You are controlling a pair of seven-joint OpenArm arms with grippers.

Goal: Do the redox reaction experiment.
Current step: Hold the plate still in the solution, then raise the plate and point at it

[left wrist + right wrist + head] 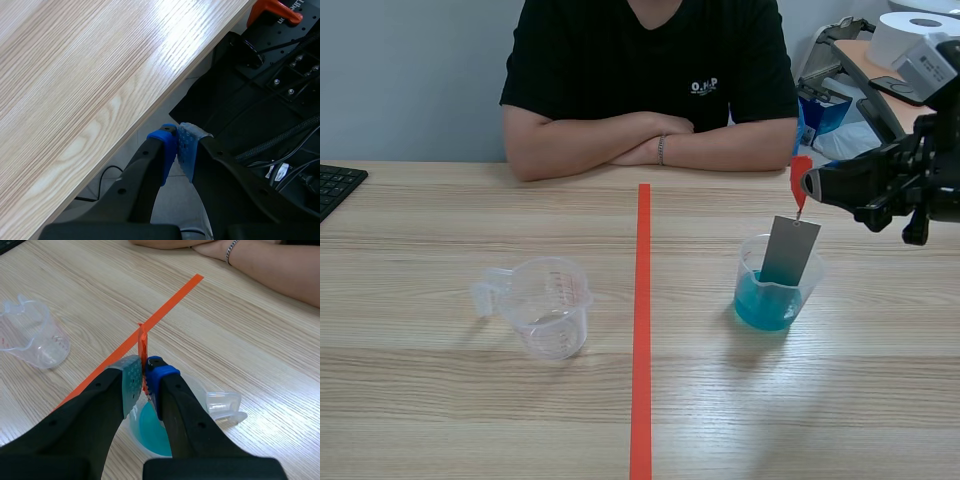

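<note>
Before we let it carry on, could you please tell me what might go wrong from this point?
The right end effector pinches only a thin orange tab, from which the grey plate hangs; a slip could drop the plate and splash the blue liquid. The plate reaches down into the beaker, so a sideways pull might catch its rim and tip it.

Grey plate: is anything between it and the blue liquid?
Nothing visible. The grey plate hangs by a red tag from the right gripper, inside the cup, lower edge about at the blue liquid.
</note>
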